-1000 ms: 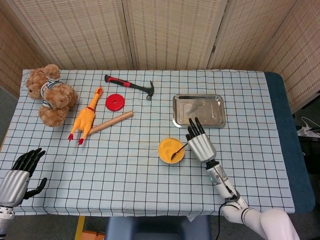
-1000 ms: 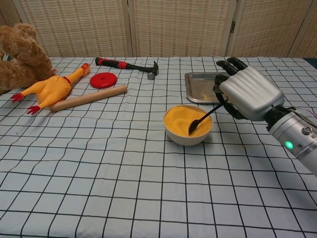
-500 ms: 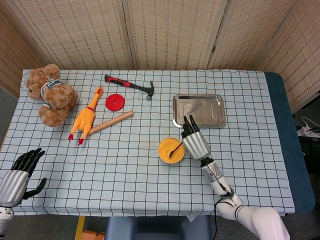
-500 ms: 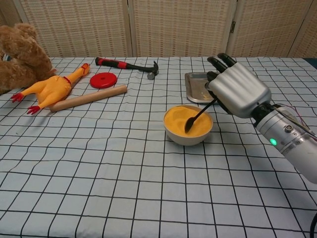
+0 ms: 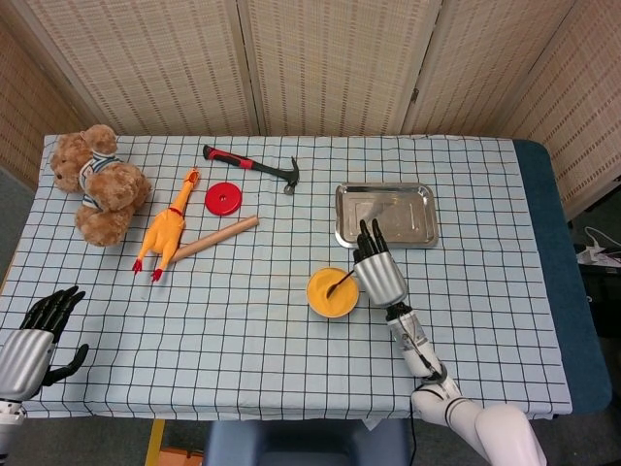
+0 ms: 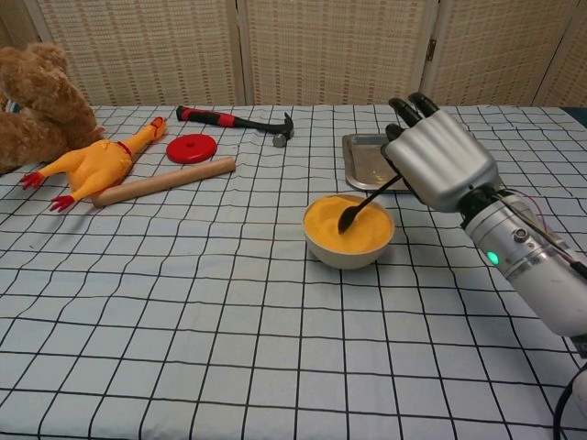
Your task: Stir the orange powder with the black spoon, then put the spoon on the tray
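The right hand (image 6: 438, 165) holds the black spoon (image 6: 364, 203) by the far end of its handle, fingers closed around it under the palm; exactly how the fingers pinch it is hidden from both views. The spoon slants down and to the left of the hand, with its tip in the orange powder (image 6: 348, 225) filling the bowl (image 6: 347, 255) just beside the hand. The spoon looks thin, stiff and light, so it should stir easily, but such a slim handle could twist or slip in a loose pinch; a firm hold near the handle's end seems right. The powder is loose and heaped near the rim, so hard strokes might spill it. The tray (image 5: 385, 215) lies just beyond the fingertips. The left hand (image 5: 39, 335) rests far off, holding nothing, fingers apart.
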`<state>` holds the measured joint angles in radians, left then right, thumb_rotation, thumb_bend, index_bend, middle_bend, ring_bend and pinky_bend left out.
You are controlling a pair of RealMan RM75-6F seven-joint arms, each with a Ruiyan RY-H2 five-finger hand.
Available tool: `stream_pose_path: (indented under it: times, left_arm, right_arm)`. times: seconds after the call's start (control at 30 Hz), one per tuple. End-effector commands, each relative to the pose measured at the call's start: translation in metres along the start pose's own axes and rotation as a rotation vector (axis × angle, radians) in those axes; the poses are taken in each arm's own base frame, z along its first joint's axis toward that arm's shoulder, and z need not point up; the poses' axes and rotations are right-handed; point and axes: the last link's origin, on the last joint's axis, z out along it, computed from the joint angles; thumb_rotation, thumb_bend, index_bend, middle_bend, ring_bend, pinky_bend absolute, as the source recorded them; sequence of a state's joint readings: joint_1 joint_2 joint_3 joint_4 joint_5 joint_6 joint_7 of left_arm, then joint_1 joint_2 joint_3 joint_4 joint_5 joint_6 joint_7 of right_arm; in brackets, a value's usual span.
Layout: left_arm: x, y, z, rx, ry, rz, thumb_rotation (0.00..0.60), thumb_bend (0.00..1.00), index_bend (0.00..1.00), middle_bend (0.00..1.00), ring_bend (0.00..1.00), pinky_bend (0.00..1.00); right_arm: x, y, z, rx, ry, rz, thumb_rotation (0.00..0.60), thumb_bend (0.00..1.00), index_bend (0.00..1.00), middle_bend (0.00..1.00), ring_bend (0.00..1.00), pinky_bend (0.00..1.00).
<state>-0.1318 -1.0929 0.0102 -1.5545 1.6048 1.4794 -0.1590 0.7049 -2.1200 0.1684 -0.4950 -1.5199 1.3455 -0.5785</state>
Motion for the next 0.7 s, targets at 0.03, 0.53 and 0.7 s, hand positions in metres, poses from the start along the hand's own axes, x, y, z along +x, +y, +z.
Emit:
stream_pose_path:
  times: [0.03,0.53,0.7]
  left_arm:
    - [0.000,0.000,-0.001,-0.001,0.000,0.001,0.600,0.42,0.05,0.01,0.00,0.09]
    - [-0.001,0.003,-0.001,-0.011,-0.002,0.003,0.600,0.42,0.05,0.01,0.00,0.09]
    - [-0.002,0.002,0.000,-0.008,-0.004,0.004,0.600,0.42,0.05,0.01,0.00,0.09]
  right_arm:
    - [0.002,0.001,0.001,-0.009,0.016,0.015,0.600,0.39,0.97,0.31,0.04,0.10]
    - [0.004,0.009,0.008,-0.046,0.023,0.089,0.600,0.40,0.97,0.31,0.04,0.10]
    - [0.000,-0.001,0.016,-0.037,-0.017,0.102,0.600,0.39,0.97,0.31,0.04,0.10]
